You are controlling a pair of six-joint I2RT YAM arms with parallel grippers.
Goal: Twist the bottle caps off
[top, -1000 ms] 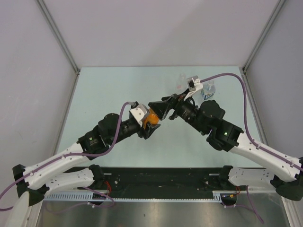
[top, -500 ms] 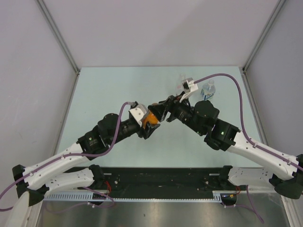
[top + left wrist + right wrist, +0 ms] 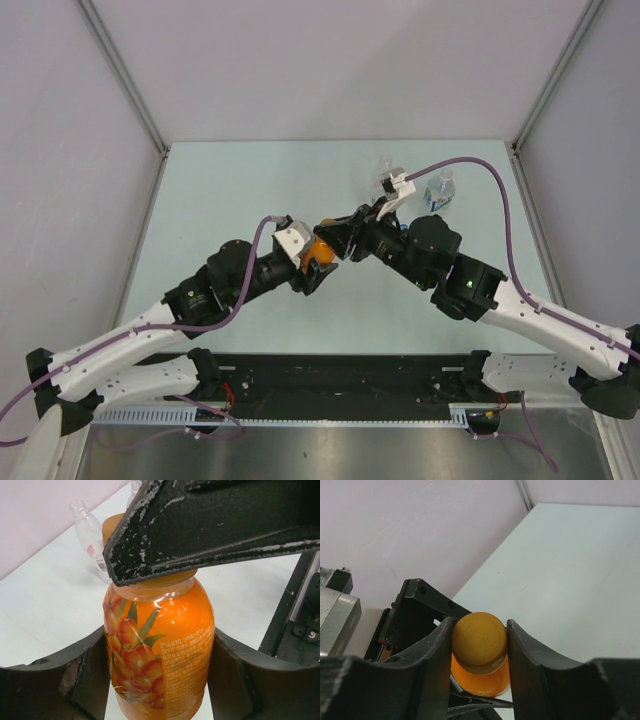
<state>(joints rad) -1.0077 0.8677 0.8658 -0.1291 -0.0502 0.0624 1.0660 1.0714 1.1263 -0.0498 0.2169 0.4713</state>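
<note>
While left tool clamps short orange plastic bottle by body above tabletop centre, right tool pinches small round orange plastic cap. Cap gripped, unscrewing apparently not begun. Next move probably needs steady twist with bottle held firm.

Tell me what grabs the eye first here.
Both arms meet at the centre of the top view on the orange bottle, which the left gripper clamps around its body. The right gripper pinches the orange cap from both sides. Farther back on the right, a clear red-label bottle and a clear blue-label bottle stand apart from the action.
</note>
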